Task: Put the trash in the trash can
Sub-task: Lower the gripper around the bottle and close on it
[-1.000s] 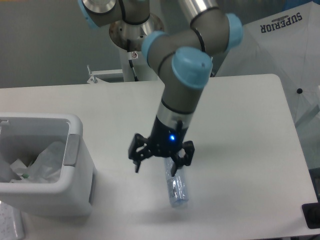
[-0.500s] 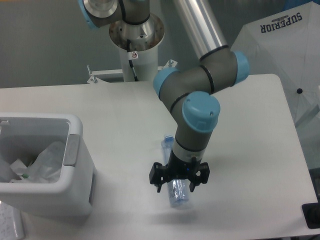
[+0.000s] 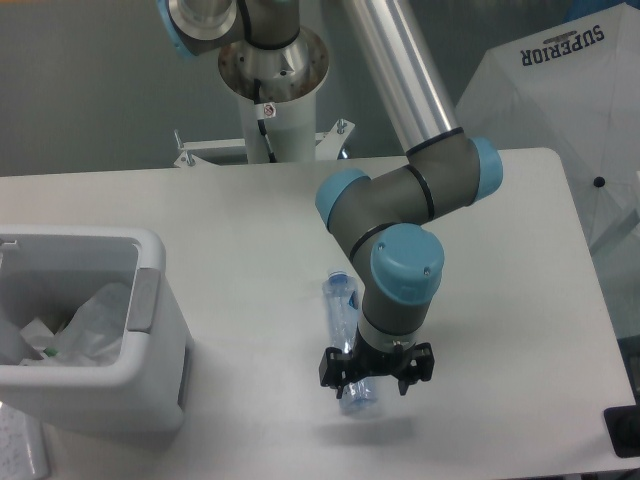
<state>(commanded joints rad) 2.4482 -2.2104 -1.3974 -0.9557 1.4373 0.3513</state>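
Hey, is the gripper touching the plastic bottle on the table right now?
Cannot tell. In the fixed camera view the gripper sits low over the bottle with its jaws open near the bottle's lower end, but the view does not show whether they actually touch it.

Hand (image 3: 377, 374) lower and rightward, now above the bottle (image 3: 343, 318) (fingers spread)

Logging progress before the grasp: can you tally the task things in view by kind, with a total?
Clear plastic bottle: 1, lying on the table under the gripper
Plastic bag: 1, inside the bin
Trash can: 1
Total: 3
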